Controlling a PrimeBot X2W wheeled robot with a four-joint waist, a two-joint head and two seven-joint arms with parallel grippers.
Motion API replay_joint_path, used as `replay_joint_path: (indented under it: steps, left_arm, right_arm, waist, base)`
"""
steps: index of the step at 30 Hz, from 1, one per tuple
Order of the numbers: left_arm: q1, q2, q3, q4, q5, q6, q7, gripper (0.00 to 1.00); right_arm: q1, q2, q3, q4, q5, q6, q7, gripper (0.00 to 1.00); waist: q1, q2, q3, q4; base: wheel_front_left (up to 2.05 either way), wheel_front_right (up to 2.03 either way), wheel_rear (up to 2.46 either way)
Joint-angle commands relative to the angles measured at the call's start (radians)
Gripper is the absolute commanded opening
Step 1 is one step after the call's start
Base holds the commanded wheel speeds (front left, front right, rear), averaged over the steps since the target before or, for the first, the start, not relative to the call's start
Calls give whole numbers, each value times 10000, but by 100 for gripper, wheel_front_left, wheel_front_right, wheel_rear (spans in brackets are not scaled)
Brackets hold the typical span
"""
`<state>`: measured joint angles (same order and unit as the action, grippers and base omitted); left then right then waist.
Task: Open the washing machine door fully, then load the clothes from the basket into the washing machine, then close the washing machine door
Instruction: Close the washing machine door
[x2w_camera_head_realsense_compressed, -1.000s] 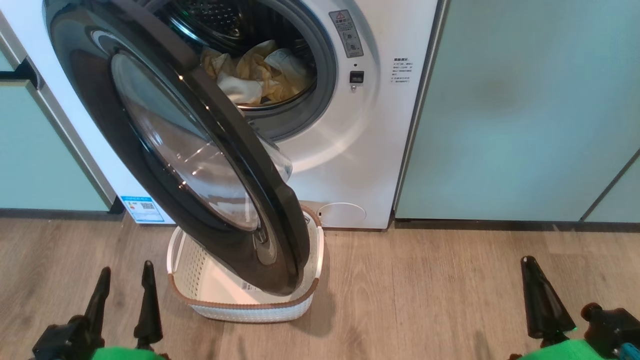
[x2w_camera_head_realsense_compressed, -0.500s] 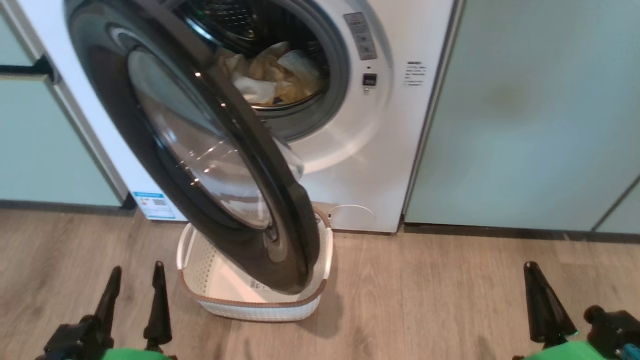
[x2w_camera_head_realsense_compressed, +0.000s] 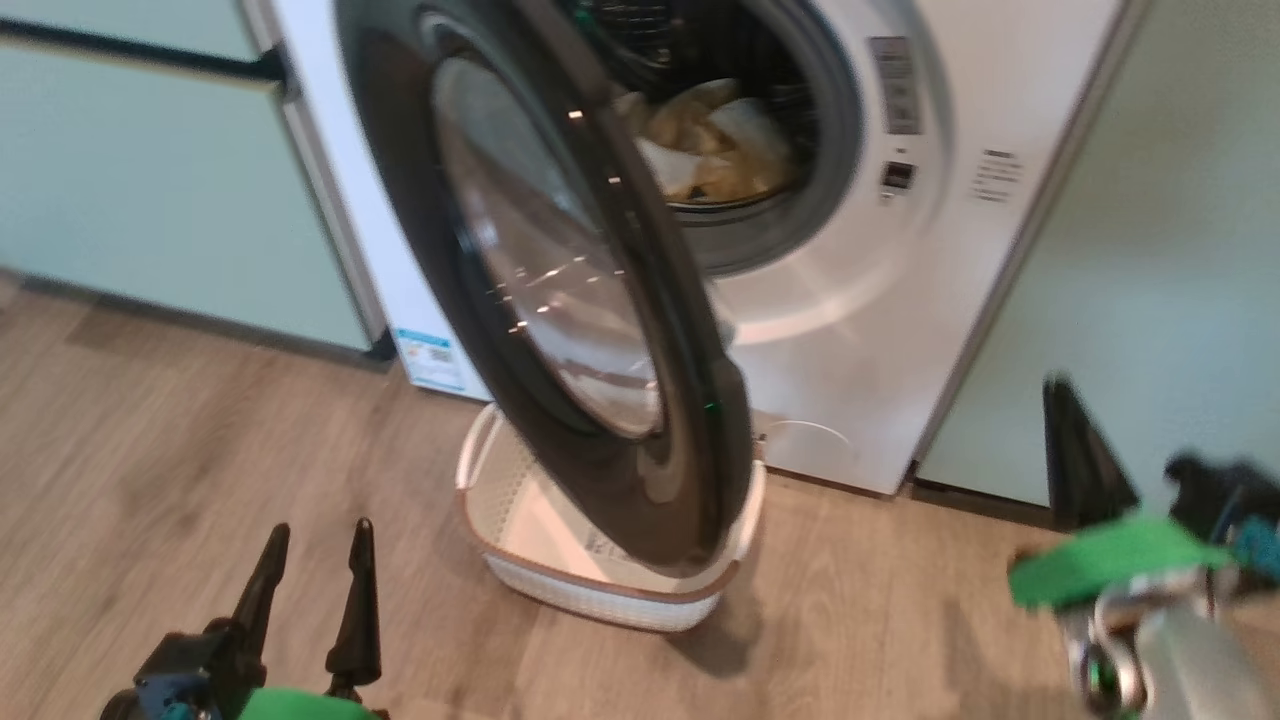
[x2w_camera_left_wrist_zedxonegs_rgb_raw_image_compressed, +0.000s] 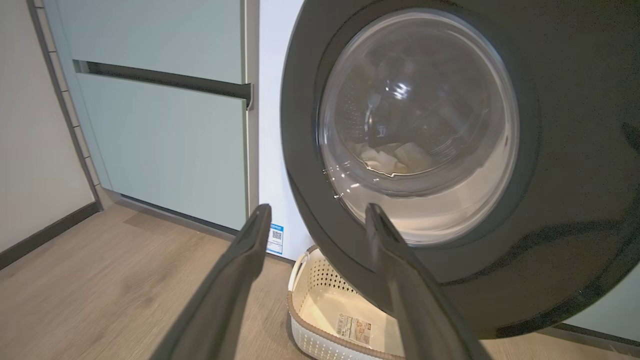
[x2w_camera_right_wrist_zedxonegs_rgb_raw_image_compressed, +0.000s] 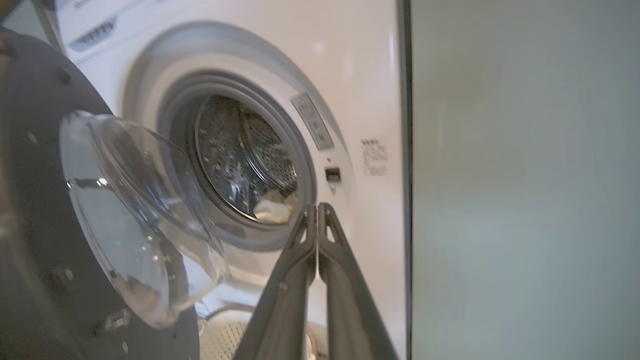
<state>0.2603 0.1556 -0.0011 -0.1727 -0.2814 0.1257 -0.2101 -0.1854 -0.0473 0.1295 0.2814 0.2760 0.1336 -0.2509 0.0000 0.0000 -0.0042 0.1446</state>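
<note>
Clothes (x2w_camera_head_realsense_compressed: 715, 150) sit in the washing machine (x2w_camera_head_realsense_compressed: 850, 330), basket (x2w_camera_head_realsense_compressed: 600, 590) below bare. Closing remains: the washing machine door (x2w_camera_head_realsense_compressed: 690, 470) stands ajar, probably needing a push from the clenched empty right gripper; left gripper (x2w_camera_head_realsense_compressed: 320, 530) released.

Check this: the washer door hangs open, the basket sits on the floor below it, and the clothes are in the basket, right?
No: the clothes lie inside the washer, not the basket, as the head view shows. The rest is right.

Long dark tapered jaws; bright green wrist bands (x2w_camera_head_realsense_compressed: 1110, 565); silver-grey forearm (x2w_camera_head_realsense_compressed: 1195, 650); black wrist housing (x2w_camera_head_realsense_compressed: 190, 665).
</note>
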Motion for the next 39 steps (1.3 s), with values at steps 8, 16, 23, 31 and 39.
replay_joint_path:
  steps: [8,16,23,31,39]
  left_arm:
    - [-854,163,168,-215,198,-45,-58,100]
    - [-934,217,112,-239,219,-9,-65,100]
    - [-868,295,169,-359,208,65,-56,100]
    - [-837,263,141,-380,177,134,-113,100]
    - [-895,286,145,-326,207,219,-171,100]
  right_arm:
    - [-2742,-30,883,-1306,313,-29,-106,0]
    - [-3627,-30,2479,-3261,814,-29,-107,0]
    - [-3247,-30,5086,-3265,946,-29,-71,0]
    - [-2195,-30,6662,-2715,1096,-29,500,0]
    - [-1866,-59,6932,-1224,1280,-29,774,0]
  waist:
    - [0,0,23,837]
    - [0,0,-51,980]
    - [0,0,-53,864]
    - [0,0,-12,735]
    - [0,0,87,673]
  base:
    - [0,0,0]
    - [0,0,0]
    - [0,0,0]
    - [0,0,0]
    - [0,0,0]
